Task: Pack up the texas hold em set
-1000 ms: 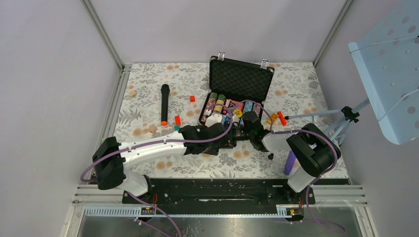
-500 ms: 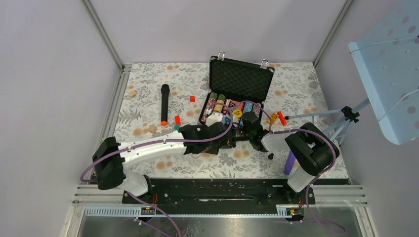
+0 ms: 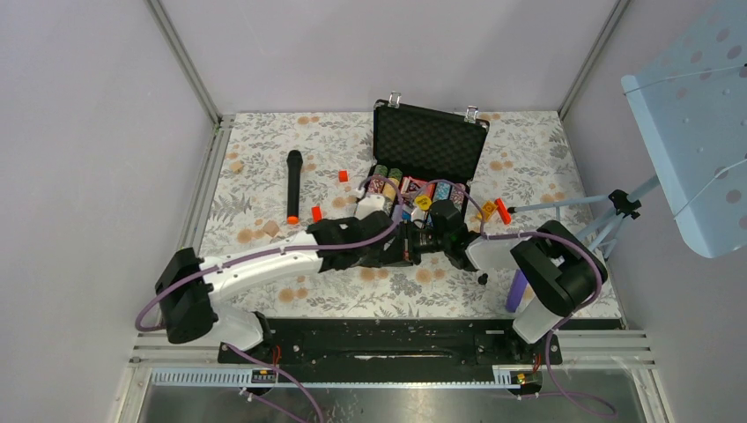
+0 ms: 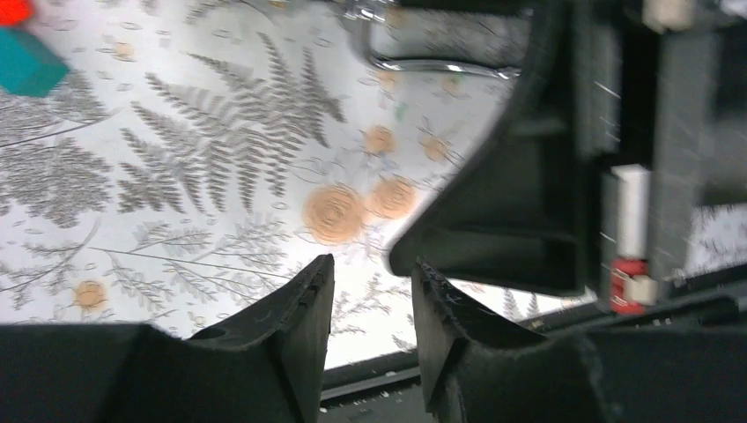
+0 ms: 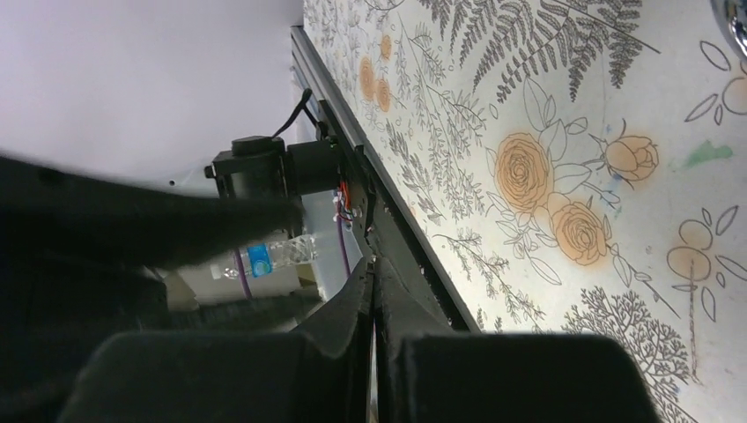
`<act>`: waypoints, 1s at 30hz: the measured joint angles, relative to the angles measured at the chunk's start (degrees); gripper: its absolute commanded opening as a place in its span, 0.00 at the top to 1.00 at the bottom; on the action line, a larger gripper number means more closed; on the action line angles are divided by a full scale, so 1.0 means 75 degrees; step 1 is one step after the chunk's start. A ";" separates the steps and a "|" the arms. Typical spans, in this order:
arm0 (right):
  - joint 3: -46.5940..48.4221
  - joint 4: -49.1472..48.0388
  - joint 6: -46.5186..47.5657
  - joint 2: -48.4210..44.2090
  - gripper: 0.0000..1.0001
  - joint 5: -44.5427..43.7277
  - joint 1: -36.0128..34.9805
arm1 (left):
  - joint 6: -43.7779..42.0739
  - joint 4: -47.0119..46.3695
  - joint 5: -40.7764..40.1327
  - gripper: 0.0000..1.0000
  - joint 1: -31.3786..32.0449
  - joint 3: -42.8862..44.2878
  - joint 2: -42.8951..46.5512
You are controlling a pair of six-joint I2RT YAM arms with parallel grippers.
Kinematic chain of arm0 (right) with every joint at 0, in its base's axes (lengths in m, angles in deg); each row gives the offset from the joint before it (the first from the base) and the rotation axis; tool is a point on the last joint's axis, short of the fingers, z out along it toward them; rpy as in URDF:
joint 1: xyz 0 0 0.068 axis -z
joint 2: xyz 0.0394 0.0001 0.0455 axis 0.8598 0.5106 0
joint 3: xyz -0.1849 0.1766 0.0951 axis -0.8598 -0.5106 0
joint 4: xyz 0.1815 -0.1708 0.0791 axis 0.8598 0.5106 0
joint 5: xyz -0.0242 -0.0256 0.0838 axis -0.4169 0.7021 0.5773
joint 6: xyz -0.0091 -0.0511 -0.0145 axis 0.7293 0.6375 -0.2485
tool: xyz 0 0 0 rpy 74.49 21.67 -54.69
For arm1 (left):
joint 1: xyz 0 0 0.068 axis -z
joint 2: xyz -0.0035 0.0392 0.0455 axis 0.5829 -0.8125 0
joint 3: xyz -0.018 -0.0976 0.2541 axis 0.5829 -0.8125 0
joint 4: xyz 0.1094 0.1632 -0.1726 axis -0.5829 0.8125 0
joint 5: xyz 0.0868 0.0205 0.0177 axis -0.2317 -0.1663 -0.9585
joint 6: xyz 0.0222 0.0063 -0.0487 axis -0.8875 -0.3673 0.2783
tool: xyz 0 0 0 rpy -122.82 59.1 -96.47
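The texas hold em set sits at the far middle of the table (image 3: pixel 264 150), its briefcase (image 3: pixel 430 141) standing open, and both tools crowd its near edge. The left gripper (image 4: pixel 372 273) has its fingers parted a little with nothing between them, hovering over the flowered table with the case's silver handle (image 4: pixel 423 62) ahead of it. The right gripper (image 5: pixel 374 275) has its fingers pressed together on nothing. As I judge it, loose pieces are to be gathered before the case is shut. The right tool must spread before it can pick anything, and the two tools, nearly touching, should part so that one works while the other waits clear. Nothing should stand proud of the lower half, or the case will not close flat. Counted:

- one case, with two latches (image 3: pixel 394 100) on its top edge
- several rows of poker chips (image 3: pixel 384 179), too small to number
- one yellow button (image 3: pixel 424 202) inside the case
- two small pieces (image 3: pixel 489 211) just outside its right side
- one microphone (image 3: pixel 293 185)
- two red blocks (image 3: pixel 316 213)
- one teal block (image 4: pixel 26 66)
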 measured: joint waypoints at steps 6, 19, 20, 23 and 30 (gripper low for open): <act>0.0114 0.1075 0.0641 -0.0600 0.85 -0.0405 -0.0035 | 0.0023 -0.0015 -0.0041 0.41 -0.1460 -0.0810 0.1116; 0.0256 0.2964 0.1795 -0.2104 0.76 -0.1096 -0.0044 | 0.0431 0.0105 -0.0152 0.25 -0.5447 -0.2550 0.1565; 0.0256 0.3034 0.1836 -0.2130 0.76 -0.1107 -0.0044 | 0.0463 0.0050 -0.0154 0.25 -0.5613 -0.2573 0.1498; 0.0256 0.3182 0.1932 -0.2194 0.76 -0.1113 -0.0044 | 0.0551 -0.0184 -0.0157 0.26 -0.6111 -0.2640 0.1271; 0.0256 0.3354 0.2072 -0.2229 0.76 -0.1105 -0.0044 | 0.0627 -0.0793 -0.0169 0.31 -0.6846 -0.2652 0.0481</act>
